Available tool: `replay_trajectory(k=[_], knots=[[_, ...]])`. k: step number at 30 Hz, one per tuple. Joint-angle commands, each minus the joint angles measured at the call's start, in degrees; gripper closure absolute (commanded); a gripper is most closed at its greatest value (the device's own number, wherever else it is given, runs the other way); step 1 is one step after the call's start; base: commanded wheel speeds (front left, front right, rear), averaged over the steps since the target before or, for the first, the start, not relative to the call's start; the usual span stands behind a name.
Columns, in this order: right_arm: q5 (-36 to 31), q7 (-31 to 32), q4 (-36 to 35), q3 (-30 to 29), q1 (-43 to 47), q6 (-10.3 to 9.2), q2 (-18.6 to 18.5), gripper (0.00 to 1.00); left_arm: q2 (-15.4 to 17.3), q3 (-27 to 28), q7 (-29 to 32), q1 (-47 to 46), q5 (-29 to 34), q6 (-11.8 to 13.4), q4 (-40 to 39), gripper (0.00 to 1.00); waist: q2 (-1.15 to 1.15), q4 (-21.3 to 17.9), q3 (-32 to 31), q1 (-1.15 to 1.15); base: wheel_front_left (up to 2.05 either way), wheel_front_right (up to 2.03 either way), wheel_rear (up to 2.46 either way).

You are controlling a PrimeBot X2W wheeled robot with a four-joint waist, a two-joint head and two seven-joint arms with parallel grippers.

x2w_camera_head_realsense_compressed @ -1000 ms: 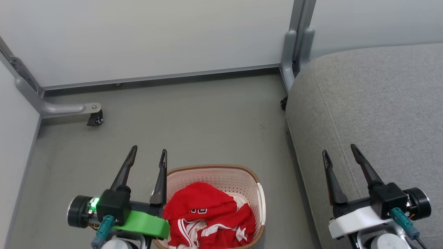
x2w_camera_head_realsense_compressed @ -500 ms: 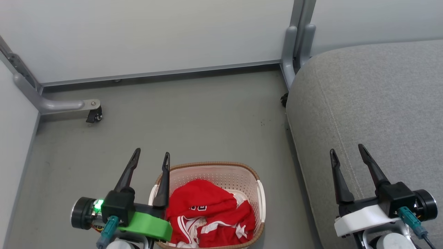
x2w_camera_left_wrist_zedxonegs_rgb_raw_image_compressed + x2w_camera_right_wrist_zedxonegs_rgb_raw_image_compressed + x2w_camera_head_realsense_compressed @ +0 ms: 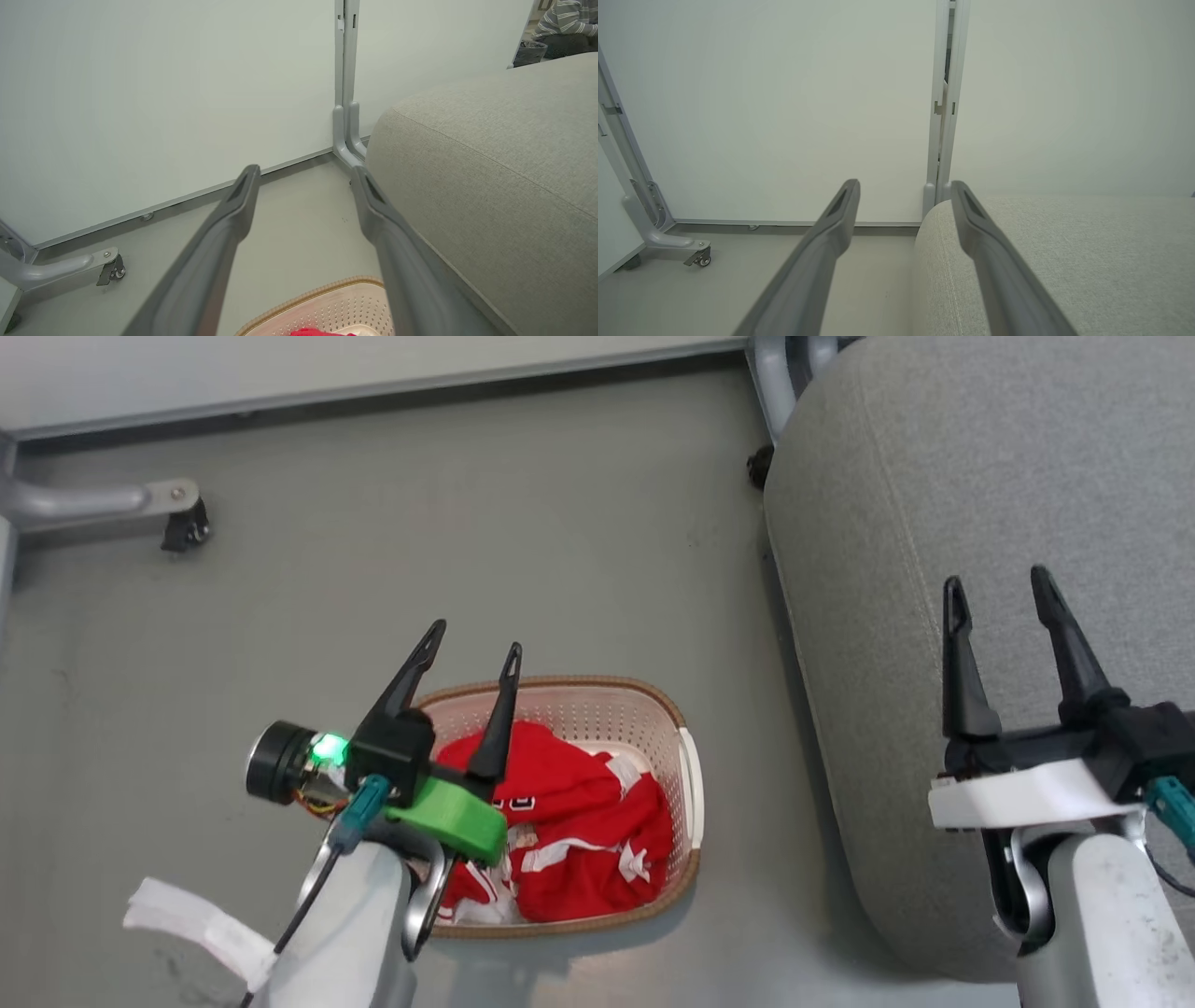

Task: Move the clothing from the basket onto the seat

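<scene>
The cream perforated basket (image 3: 667,733) with a brown rim stands on the grey floor and holds the crumpled red clothing (image 3: 579,821) with white trim. My left gripper (image 3: 471,639) is open above the basket's left rim, its fingers pointing away from me, nothing between them. In the left wrist view the basket (image 3: 327,308) and a sliver of red clothing (image 3: 310,332) show at the bottom edge, below the open left gripper (image 3: 303,175). The grey seat (image 3: 934,504) fills the right side. Open and holding nothing, my right gripper (image 3: 997,581) hovers over the seat (image 3: 1064,252).
White partition panels on grey castor feet (image 3: 182,527) close off the far side of the floor (image 3: 467,523). Another castor (image 3: 758,467) sits by the seat's far corner. In the left wrist view a seated person (image 3: 565,23) shows at the far top right.
The camera has tilted down, so the whole picture has shifted. The left arm has lowered and both arms show more forearm; the left gripper now overlaps the basket's left rim. Both grippers stay open.
</scene>
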Motion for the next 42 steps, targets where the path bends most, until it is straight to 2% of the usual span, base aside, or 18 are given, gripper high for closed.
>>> replay_trajectory(k=[1, 9, 17, 23, 27, 32, 39, 42], knots=[[-0.73, -0.17, -0.91, -0.04, -2.2, -0.02, -0.15, 0.0, 0.31, -0.88, -0.04, -2.88, 0.63, -0.35, 1.96, 0.0, 0.0, -3.13, 10.87, 0.0, 0.0, 0.0, 0.0], [-1.03, -0.17, -5.78, -1.88, -8.54, -0.02, -0.12, 0.0, 1.96, -9.41, -0.05, -15.2, 5.31, -1.4, 20.15, 0.0, 0.0, -7.12, 21.72, 0.0, 0.0, 0.0, 0.0], [-0.05, -0.16, -9.08, -0.49, -11.18, -0.02, -0.1, 0.0, 3.78, -20.02, -0.05, -25.15, 7.83, -1.46, 38.32, 0.0, 0.0, -11.64, 28.61, 0.0, 0.0, 0.0, 0.0], [1.67, -0.16, -10.86, -0.52, -12.22, -0.02, -0.08, 0.0, 4.48, -24.15, 1.92, -32.15, 8.65, -1.47, 48.16, 0.0, 0.0, -14.2, 32.75, 0.0, 0.0, 0.0, 0.0], [4.72, -0.17, -10.68, -1.08, -13.04, -0.02, -0.05, 0.0, 5.0, -26.24, 4.41, -35.02, 9.95, -1.47, 51.23, 0.0, 0.0, -15.77, 34.62, 0.0, 0.0, 0.0, 0.0], [7.65, -0.17, -10.3, -1.43, -12.77, -0.03, -0.1, 0.0, 6.19, -25.52, 8.52, -36.99, 8.75, -0.45, 52.84, 0.0, 0.0, -17.28, 36.68, 0.0, 0.0, 0.0, 0.0], [7.68, -0.17, -10.68, -0.93, -13.59, -0.03, -0.06, 0.0, 7.59, -24.61, 12.05, -38.45, 7.45, 2.35, 53.43, 0.0, 0.0, -17.92, 39.36, 0.0, 0.0, 0.0, 0.0], [9.86, -0.16, -10.43, -1.28, -13.81, -0.03, -0.12, 0.0, 7.84, -24.52, 12.3, -39.34, 7.11, 4.35, 53.4, 0.0, 0.0, -17.85, 40.55, 0.0, 0.0, 0.0, 0.0]])
